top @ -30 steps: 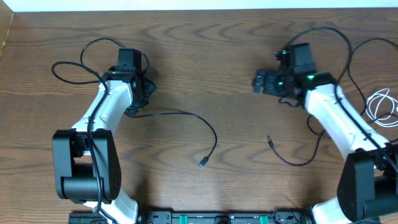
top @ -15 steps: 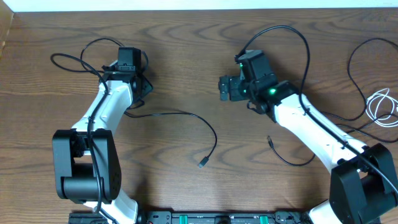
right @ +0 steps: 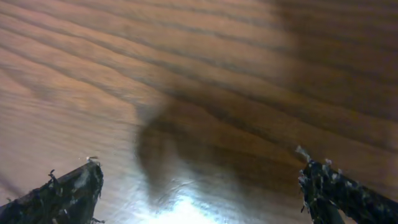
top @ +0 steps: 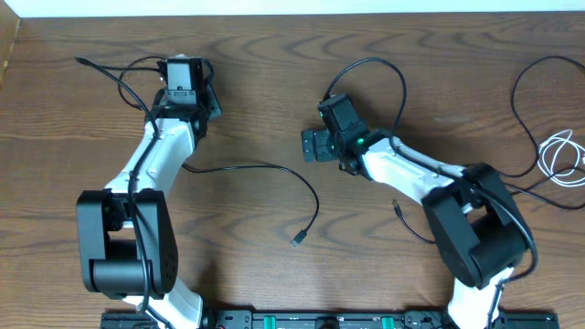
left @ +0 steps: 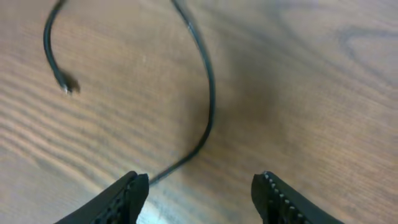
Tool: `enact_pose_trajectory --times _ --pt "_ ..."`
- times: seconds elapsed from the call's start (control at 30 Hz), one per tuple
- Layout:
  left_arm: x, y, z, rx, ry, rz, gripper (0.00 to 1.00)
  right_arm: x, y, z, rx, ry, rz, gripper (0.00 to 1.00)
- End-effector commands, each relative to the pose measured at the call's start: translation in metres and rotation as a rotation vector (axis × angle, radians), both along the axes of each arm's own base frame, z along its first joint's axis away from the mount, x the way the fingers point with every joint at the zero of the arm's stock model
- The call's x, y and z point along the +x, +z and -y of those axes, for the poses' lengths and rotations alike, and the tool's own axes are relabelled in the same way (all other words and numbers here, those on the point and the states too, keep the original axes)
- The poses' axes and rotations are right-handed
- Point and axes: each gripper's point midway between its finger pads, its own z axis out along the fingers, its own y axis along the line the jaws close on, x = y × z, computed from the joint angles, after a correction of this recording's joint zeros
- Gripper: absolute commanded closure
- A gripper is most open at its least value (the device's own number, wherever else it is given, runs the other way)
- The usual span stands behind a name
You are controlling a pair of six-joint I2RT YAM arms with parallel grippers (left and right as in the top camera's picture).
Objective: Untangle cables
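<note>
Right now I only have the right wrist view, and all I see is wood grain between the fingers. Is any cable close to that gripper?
Observer: None is touching it. From overhead, the right gripper hangs open over the middle of the table. The long black cable arcs between the two arms, clear of it.
Operator: Where is the white one?
Observer: The white cable is bunched at the table's right edge, far from that gripper.
Operator: And the left arm?
Observer: The left gripper is open. A black cable end lies on the wood ahead of its fingers, not gripped.
</note>
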Motion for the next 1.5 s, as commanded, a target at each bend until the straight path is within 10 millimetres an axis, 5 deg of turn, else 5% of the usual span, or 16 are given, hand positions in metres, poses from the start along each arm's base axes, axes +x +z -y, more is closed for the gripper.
enact_pose_trajectory --times 0.0,0.3,0.5,0.7,1.2,1.3,1.47 --pt "0.004 -0.009 -0.011 0.044 -0.001 -0.007 0.43 0.003 -0.004 0.003 -0.005 -0.021 0.006 0.01" --pt "0.01 -0.065 -0.045 0.043 0.068 -0.066 0.43 0.003 -0.003 0.002 -0.006 -0.016 0.011 0.01" --pt "-0.001 -0.106 -0.046 0.034 0.067 -0.158 0.41 0.004 -0.003 0.002 -0.005 -0.016 0.013 0.01" --pt "-0.009 -0.121 -0.025 -0.068 -0.002 -0.211 0.46 0.004 -0.003 0.002 -0.005 -0.015 0.013 0.01" --pt "-0.069 -0.144 0.021 -0.307 -0.104 -0.474 0.48 0.004 -0.001 -0.001 -0.003 0.021 0.018 0.01" --pt "-0.077 -0.142 0.042 -0.426 -0.154 -0.498 0.48 0.001 0.015 -0.015 0.102 0.068 -0.041 0.01" --pt "-0.079 -0.135 0.064 -0.552 -0.206 -0.496 0.48 -0.023 0.084 -0.059 0.453 0.28 -0.226 0.06"
